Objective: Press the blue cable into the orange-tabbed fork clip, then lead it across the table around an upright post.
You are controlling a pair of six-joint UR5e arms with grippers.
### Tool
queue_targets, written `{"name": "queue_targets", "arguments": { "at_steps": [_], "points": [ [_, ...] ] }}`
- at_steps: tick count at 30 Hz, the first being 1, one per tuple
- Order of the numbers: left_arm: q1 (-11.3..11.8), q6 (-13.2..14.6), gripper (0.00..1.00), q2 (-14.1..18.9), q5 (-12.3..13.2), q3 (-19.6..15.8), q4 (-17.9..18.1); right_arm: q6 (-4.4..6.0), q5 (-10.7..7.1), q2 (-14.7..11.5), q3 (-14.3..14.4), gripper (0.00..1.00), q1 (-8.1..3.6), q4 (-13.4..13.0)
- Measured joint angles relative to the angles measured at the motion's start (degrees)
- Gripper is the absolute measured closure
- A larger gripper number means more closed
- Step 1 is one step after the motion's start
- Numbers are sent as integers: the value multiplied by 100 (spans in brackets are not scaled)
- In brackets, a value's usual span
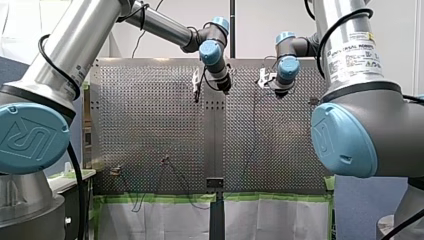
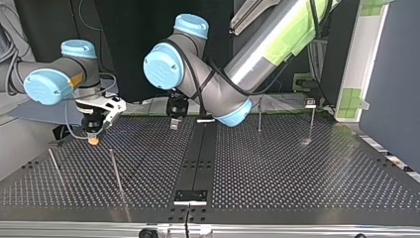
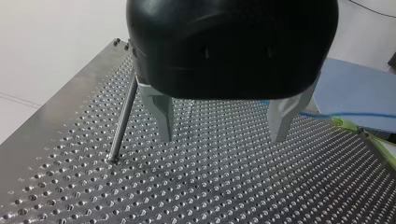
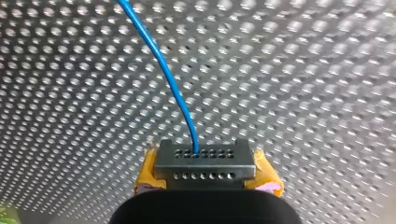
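Observation:
The blue cable (image 4: 173, 84) runs over the perforated table (image 4: 303, 93) into my right gripper (image 4: 205, 163), which is shut on it; a grey holed block sits between its yellow-orange pads (image 4: 148, 177). At the top view's left that gripper (image 2: 93, 138) hangs well above the table. My left gripper (image 3: 222, 135) is open with nothing between its metal fingers (image 3: 161, 116), a little above the plate. An upright post (image 3: 122, 121) stands just beside it. A stretch of blue cable (image 3: 345, 114) shows beyond the table's edge. No view lets me pick out the orange-tabbed clip.
Thin upright posts (image 2: 116, 173) (image 2: 54, 163) (image 2: 259, 116) stand on the table, one with a small fixture on top (image 2: 311, 104). A black strip (image 2: 198, 153) runs down the table's middle. In the front view both grippers (image 1: 226, 89) (image 1: 280, 91) hang near the table's far edge.

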Motion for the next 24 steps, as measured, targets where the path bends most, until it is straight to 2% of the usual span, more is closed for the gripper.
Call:
{"name": "queue_targets", "arguments": {
  "at_steps": [9, 15, 24],
  "points": [
    [33, -47, 0, 0, 61, -2, 6, -5, -40, -427, 68, 98, -65, 81],
    [35, -125, 0, -1, 301, -2, 94, -5, -184, -728, 58, 98, -120, 71],
    [34, -509, 0, 0, 716, -2, 468, 3, -344, -1192, 49, 98, -173, 49]
  ]
}}
